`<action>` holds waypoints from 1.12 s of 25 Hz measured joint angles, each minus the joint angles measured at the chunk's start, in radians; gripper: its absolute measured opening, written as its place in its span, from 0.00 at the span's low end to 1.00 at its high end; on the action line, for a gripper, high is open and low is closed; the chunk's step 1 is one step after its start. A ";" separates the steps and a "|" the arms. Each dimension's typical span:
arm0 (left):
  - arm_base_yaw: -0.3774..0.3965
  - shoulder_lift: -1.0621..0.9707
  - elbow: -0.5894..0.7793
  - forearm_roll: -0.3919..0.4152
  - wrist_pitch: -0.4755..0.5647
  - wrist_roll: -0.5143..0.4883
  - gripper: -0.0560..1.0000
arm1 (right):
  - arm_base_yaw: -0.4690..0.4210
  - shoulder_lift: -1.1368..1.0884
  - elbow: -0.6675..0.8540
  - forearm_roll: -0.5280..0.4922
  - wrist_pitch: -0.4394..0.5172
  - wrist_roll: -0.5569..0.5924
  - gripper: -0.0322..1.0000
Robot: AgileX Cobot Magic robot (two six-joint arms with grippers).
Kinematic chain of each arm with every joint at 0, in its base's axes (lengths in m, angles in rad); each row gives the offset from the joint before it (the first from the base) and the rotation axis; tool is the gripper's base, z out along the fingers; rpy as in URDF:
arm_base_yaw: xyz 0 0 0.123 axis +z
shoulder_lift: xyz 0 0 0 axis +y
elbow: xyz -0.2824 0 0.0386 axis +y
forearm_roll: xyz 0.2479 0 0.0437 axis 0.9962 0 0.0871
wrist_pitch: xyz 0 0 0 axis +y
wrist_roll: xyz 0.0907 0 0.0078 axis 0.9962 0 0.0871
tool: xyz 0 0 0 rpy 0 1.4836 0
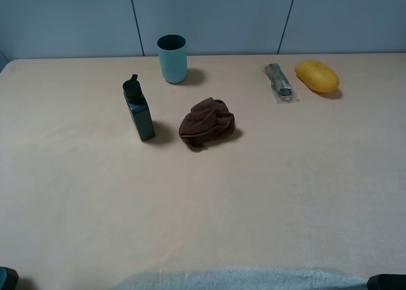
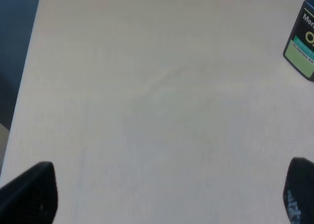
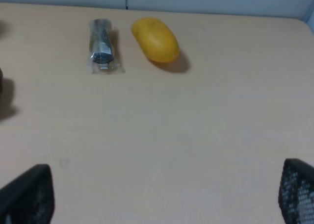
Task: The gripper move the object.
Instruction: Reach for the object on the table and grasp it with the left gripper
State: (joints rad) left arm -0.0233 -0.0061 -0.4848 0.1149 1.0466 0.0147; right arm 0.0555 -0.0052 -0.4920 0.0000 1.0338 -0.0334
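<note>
— What was the setting?

— A pale tan table [image 1: 209, 207] in front of grey wall panels [image 1: 216, 17]. Both arms sat at its near edge. The left gripper [image 2: 164, 194] and the right gripper [image 3: 162, 197] each had their fingers spread wide, with only bare tabletop between them.

— And farther out?

— Around mid-table stood a dark bottle [image 1: 138, 110], upright, with a crumpled brown cloth [image 1: 207, 122] just to its right. Beyond those, near the far edge and left of centre, stood the blue cup [image 1: 172, 58], upright, mouth up, apart from everything else. At the far right lay a clear-wrapped packet [image 1: 280, 82] beside a yellow fruit [image 1: 316, 75].

— So which step was it?

— The very start, I judged, since neither gripper was anywhere near the cup. The left one looked better placed. It would need to reach across the table, pass the bottle without clipping it, and bring its parted fingers around the cup's wall before closing.
</note>
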 joint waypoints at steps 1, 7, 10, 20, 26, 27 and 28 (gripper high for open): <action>0.000 0.000 0.000 0.000 0.000 0.000 0.93 | 0.000 0.000 0.000 0.000 0.000 0.000 0.70; 0.000 0.013 -0.014 -0.001 0.011 0.001 0.93 | 0.000 0.000 0.000 0.000 0.000 0.000 0.70; 0.000 0.081 -0.060 0.004 0.016 0.001 0.93 | 0.000 0.000 0.000 0.000 0.000 0.000 0.70; 0.002 0.402 -0.212 0.000 0.011 0.003 0.92 | 0.000 0.000 0.000 0.000 0.000 0.000 0.70; 0.002 0.589 -0.308 -0.015 -0.001 0.003 0.91 | 0.000 0.000 0.000 0.000 0.000 0.000 0.70; 0.002 0.622 -0.325 -0.016 -0.005 0.003 0.91 | 0.000 0.000 0.000 0.000 0.000 0.000 0.70; 0.002 0.648 -0.338 -0.020 -0.007 0.004 0.91 | 0.000 0.000 0.000 0.000 0.000 0.000 0.70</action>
State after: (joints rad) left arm -0.0215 0.6424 -0.8231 0.0949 1.0392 0.0184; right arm 0.0555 -0.0052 -0.4920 0.0000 1.0338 -0.0334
